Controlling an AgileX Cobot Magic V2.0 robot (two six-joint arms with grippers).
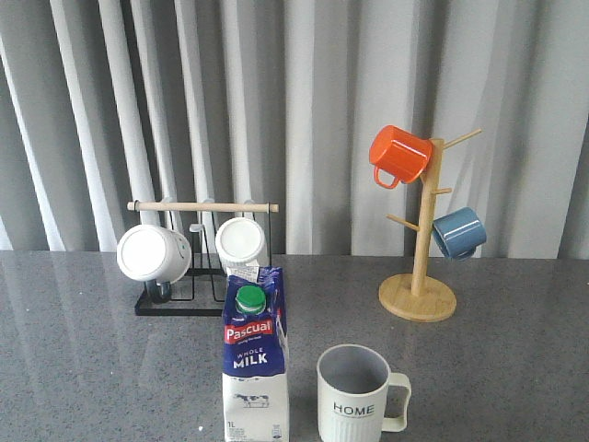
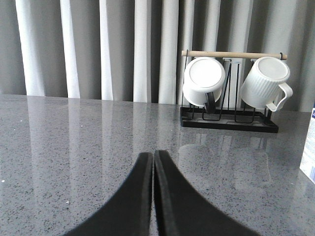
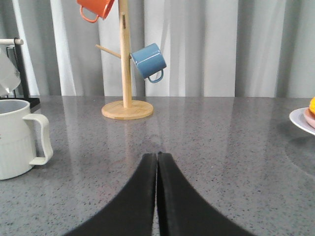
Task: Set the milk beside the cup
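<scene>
Left pincer [image 2: 153, 162] and right pincer [image 3: 157, 164], both pressed together and holding nothing, low over the grey surface [image 1: 83, 350]. Milk [image 1: 255, 364] upright just beside the cup [image 1: 355, 394] (handle turned away from the carton), on the cup's left, near the front edge.

The milk [image 1: 256, 359] – a tall white and dark-blue carton with green cap – stands upright near the front, just left of the cup [image 1: 357, 395], an off-white ribbed "HOME" mug – handle pointing right.
</scene>
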